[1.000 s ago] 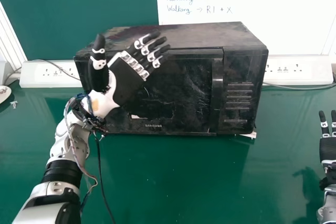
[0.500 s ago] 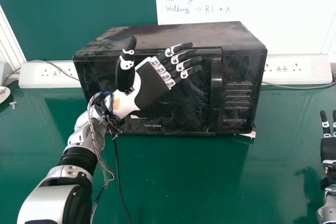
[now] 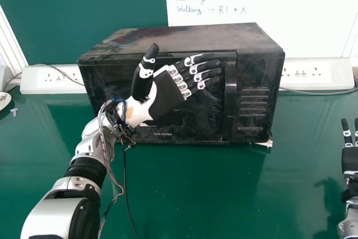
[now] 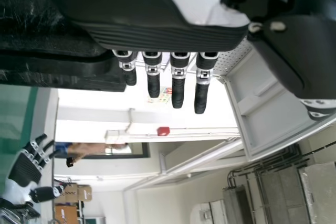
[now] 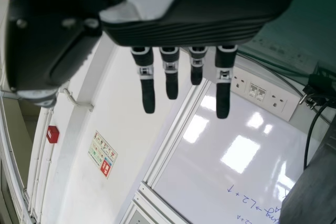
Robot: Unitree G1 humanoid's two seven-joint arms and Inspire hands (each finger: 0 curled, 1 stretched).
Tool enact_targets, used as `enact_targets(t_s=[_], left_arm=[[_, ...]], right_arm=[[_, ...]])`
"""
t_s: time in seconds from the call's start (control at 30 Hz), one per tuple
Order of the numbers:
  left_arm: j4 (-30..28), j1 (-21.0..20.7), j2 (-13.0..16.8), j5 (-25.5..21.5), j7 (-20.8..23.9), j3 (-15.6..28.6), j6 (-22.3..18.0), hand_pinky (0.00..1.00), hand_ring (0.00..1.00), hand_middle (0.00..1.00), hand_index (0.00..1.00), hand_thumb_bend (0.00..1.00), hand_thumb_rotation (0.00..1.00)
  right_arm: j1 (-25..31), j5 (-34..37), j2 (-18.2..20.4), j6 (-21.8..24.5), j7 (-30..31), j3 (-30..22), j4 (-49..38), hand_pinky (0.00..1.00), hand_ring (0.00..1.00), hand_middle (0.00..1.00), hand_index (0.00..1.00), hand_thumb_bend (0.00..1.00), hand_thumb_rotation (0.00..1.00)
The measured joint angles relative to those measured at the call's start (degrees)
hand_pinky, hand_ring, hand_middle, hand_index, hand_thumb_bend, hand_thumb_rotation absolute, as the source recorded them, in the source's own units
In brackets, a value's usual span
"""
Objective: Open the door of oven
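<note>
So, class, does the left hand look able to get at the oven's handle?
Probably yes: the left hand points its straight fingers toward the handle, and nothing seems to stand between them.

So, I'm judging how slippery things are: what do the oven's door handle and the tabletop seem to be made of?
The door handle looks like smooth black plastic, going by its pale highlight, though painted metal is possible. The tabletop seems a glossy green laminate or painted board: it dimly mirrors the oven.
</note>
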Motion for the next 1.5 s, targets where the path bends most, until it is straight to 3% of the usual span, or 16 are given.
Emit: enact_targets(t_s=[0.2,0.67,1.5], left_arm=[[0.25,-0.02,0.32,2.81,3.34,-1.09,-0.64,0.67,0.89,0.94,0.82,0.84,0.87],[0.41,-0.02,0.49,5.78,9.23,-2.32,-0.05,0.64,0.87,0.92,0.84,0.82,0.91],[3.10,-0.43,-0.10,8.51,14.95,-3.61,2.21,0.72,0.86,0.89,0.83,0.83,0.87]], right_arm=[[0.00,0.02,0.00,0.00,0.02,0.02,0.00,0.92,0.99,0.93,0.86,1.00,0.91],[0.00,-0.02,0.00,-0.02,-0.03,0.05,0.00,0.91,0.97,0.92,0.86,1.00,0.92],[0.00,0.33,0.00,0.49,1.01,-0.16,0.02,0.87,0.98,0.93,0.87,1.00,0.90]])
